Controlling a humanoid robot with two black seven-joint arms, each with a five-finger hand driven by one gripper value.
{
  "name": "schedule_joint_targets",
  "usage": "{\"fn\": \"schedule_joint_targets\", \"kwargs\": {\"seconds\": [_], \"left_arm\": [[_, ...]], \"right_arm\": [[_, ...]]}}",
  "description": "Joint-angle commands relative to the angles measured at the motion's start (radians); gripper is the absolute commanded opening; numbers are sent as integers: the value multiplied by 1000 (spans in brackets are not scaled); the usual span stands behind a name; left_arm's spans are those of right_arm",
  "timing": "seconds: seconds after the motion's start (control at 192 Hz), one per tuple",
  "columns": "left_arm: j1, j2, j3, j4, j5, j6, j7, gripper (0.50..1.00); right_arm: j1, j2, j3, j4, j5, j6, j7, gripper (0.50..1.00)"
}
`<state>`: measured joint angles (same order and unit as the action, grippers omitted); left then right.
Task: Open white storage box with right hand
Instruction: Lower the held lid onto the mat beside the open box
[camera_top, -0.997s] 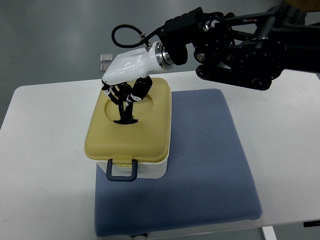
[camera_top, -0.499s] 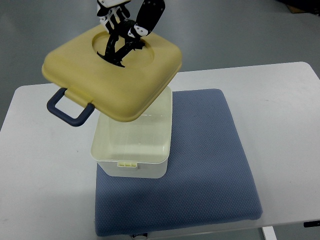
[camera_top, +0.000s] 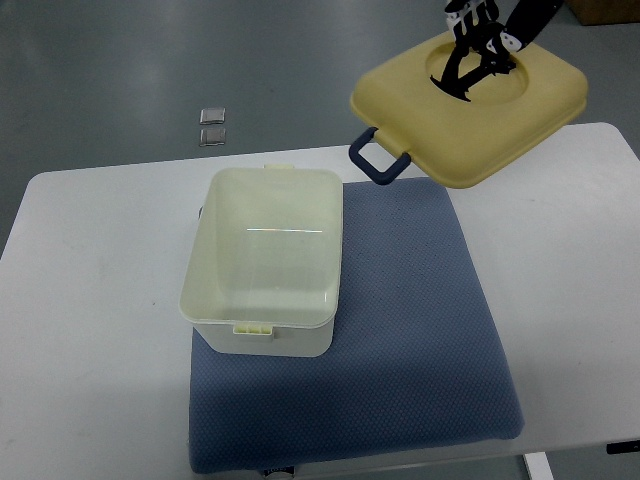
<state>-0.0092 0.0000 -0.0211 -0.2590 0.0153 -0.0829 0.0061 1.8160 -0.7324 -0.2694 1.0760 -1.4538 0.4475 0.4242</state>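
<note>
My right robot hand (camera_top: 478, 40), fingers clamped in the recess of the yellow lid (camera_top: 470, 105), holds it tilted above the surface (camera_top: 100, 260), the open white storage box (camera_top: 265, 258) well below-left.

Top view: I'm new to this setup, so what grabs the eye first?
The yellow lid held in the air at upper right by the hand, its blue handle pointing left. Below left, the white box stands open and looks empty, on the blue mat.
</note>
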Motion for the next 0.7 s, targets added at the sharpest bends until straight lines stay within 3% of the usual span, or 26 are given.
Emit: {"fn": "schedule_joint_targets", "kwargs": {"seconds": [0.0,0.13,0.561,0.696], "left_arm": [[0,0,1,0,0,0,0,1000],[0,0,0,1,0,2,0,1000],[0,0,1,1,0,3,0,1000],[0,0,1,0,0,2,0,1000]], "right_arm": [[-58,-18,-88,-4,-17,-105,13,500],[-136,-22,-125,-4,-17,-185,14,500],[-287,16,-120,-4,-19,-277,13,500],[-319,70,-122,-4,-19,-332,10,500]]}}
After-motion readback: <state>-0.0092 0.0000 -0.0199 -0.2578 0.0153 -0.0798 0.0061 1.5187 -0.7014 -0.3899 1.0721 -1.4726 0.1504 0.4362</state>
